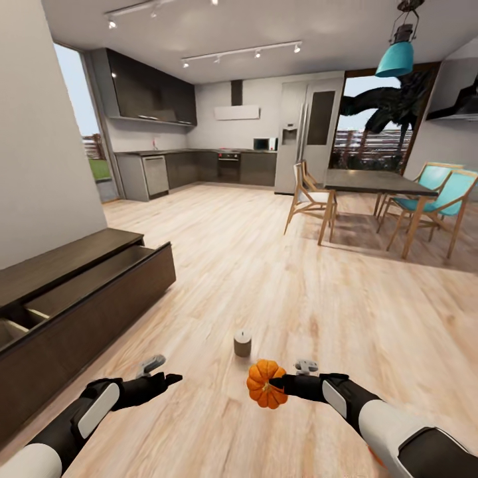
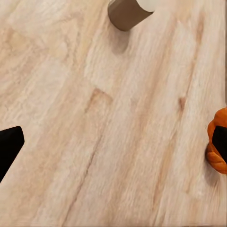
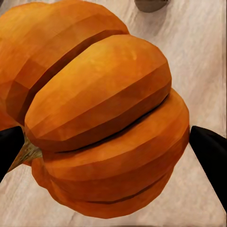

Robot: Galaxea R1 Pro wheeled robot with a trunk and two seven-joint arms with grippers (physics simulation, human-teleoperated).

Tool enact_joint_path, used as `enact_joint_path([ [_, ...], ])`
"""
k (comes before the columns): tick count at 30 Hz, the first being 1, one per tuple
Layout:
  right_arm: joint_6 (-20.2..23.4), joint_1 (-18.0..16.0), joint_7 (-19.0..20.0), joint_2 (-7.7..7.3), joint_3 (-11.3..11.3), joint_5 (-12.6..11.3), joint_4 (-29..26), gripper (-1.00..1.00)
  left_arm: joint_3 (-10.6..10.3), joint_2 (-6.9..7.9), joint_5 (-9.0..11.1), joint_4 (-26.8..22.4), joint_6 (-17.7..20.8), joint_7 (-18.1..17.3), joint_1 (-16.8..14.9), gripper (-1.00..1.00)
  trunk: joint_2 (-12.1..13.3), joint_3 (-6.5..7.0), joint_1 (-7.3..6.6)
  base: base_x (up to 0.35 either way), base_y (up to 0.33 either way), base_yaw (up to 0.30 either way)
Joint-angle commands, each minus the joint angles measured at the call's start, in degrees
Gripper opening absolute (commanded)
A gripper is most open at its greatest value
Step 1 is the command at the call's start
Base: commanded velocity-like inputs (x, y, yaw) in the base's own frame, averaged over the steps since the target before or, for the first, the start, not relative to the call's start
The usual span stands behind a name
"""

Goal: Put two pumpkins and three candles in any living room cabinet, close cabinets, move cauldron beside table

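Head view: right gripper (image 1: 273,383) closed around orange pumpkin (image 1: 264,384), held just above pale wood floor (image 1: 279,279), low centre. One beige candle (image 1: 242,343) upright on floor just beyond pumpkin, apart from it. Left gripper (image 1: 166,380) low left, holding nothing; whether spread or pinched, cannot tell here. Long dark-brown cabinet (image 1: 99,299) along left wall, drawers pulled out, pale insides visible. Beyond: dark kitchen units (image 1: 199,169), dining table (image 1: 372,180) with wooden and teal chairs (image 1: 431,199), teal pendant lamp (image 1: 397,58).

Left wrist view: one black fingertip (image 2: 9,146) at frame edge, bare floor between it and opposite edge, so fingers look spread wide, nothing gripped. Candle (image 2: 128,12) on floor, partly cut off. Slice of pumpkin (image 2: 217,142) at edge with dark gripper part over it.

Right wrist view: pumpkin (image 3: 99,109) close up, ribbed, brownish stem (image 3: 26,153) toward one side. Black fingertips (image 3: 210,151) on both flanks, pressed against it. Candle base (image 3: 150,4) on floor behind.
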Motion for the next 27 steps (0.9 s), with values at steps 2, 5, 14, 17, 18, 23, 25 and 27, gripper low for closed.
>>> enact_joint_path([
  [2, 0.38, -0.04, 0.10, -0.02, -0.11, -0.64, -0.11, -1.00, -0.16, 0.06, 0.16, -0.04, 0.11, -0.05, -0.03, 1.00, -0.03, 0.00, -0.01, 0.000, 0.000, -0.297],
  [5, 0.38, -0.04, 0.10, -0.02, -0.11, -0.64, -0.11, -1.00, -0.16, 0.06, 0.16, -0.04, 0.11, -0.05, -0.03, 1.00, -0.03, 0.09, -0.01, 0.000, 0.000, -0.297],
  [14, 0.38, -0.04, 0.09, -0.02, -0.11, -0.64, -0.11, -1.00, -0.16, 0.06, 0.16, -0.04, 0.11, -0.05, -0.03, 1.00, -0.03, 0.36, -0.01, 0.000, 0.000, -0.297],
  [17, 0.38, -0.04, 0.04, -0.02, -0.11, -0.65, -0.11, -1.00, -0.16, 0.06, 0.16, -0.04, 0.11, -0.05, -0.03, 1.00, -0.03, 0.45, -0.01, 0.000, 0.000, -0.297],
  [18, 0.38, -0.04, 0.03, -0.02, -0.11, -0.65, -0.11, -1.00, -0.16, 0.06, 0.16, -0.04, 0.11, -0.05, -0.03, 1.00, -0.03, 0.48, -0.01, 0.000, 0.000, -0.297],
  [23, 0.38, -0.04, 0.01, -0.02, -0.11, -0.64, -0.11, -1.00, -0.16, 0.06, 0.16, -0.04, 0.11, -0.05, -0.03, 1.00, -0.03, 0.63, -0.01, 0.000, 0.000, -0.297],
  [25, 0.38, -0.04, 0.01, -0.02, -0.11, -0.64, -0.11, -1.00, -0.16, 0.06, 0.16, -0.04, 0.11, -0.05, -0.03, 1.00, -0.03, 0.69, -0.01, 0.000, -0.003, -0.297],
  [27, 0.40, -0.04, 0.01, -0.02, -0.11, -0.64, -0.11, -1.00, -0.19, 0.06, 0.16, -0.04, 0.11, -0.05, -0.03, 1.00, -0.03, 0.75, -0.01, 0.000, -0.098, -0.297],
])
